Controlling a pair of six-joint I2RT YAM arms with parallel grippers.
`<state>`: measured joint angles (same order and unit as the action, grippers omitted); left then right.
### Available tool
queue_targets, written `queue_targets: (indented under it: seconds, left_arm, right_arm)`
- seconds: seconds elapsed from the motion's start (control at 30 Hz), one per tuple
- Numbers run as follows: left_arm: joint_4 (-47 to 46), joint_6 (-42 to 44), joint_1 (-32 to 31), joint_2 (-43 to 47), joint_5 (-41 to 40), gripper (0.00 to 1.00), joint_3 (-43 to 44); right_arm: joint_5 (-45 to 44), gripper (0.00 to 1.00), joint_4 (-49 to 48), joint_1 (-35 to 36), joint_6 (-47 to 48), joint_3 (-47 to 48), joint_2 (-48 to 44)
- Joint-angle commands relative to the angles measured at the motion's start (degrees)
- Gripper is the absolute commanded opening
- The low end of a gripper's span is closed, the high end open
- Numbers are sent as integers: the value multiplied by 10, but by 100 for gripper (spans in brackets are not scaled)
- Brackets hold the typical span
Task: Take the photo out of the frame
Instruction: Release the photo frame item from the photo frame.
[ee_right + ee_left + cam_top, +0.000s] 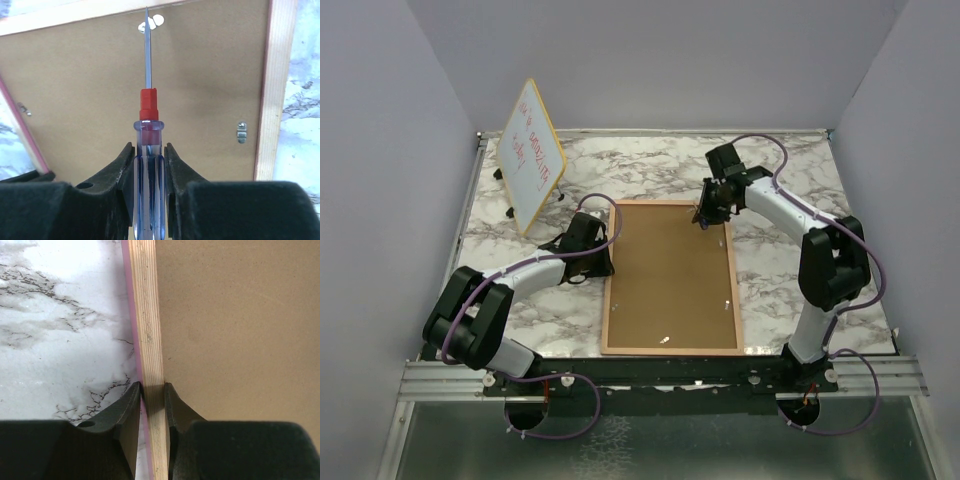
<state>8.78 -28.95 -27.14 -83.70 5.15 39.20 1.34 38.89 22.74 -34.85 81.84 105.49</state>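
Pink-bordered, fibreboard-backed rectangular frame (670,280) lay face-down on the marble table (650,165) (photo hidden beneath). Left gripper (152,392) pinched its wooden edge; right gripper (149,150) clamped a clear-handled, red-collared screwdriver (148,102) at a small metal clip (156,21). The step looked like unclipping; next, a gentle sideways pry.

left gripper (152,388) low, pointing inward — right gripper (149,148) tilted down; both clamped narrow.

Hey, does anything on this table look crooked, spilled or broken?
Nothing spilled or broken. The pink-bordered picture frame lies flat with its brown fibreboard back up. Only the yellow-edged whiteboard at the far left corner stands tilted.
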Motion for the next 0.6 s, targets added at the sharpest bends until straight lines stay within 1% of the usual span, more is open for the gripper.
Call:
queue_targets:
  seconds: [0.0, 0.2, 0.57]
  left_arm:
    - [27, 9, 1, -8, -15, 18, -6]
    - [27, 9, 1, -9, -15, 18, -6]
    - [27, 10, 1, -9, -15, 18, -6]
  right_arm:
    - [33, 1, 1, -4, 10, 29, -17]
    - [67, 1, 5, -4, 18, 45, 15]
    - [83, 1, 6, -4, 24, 42, 32]
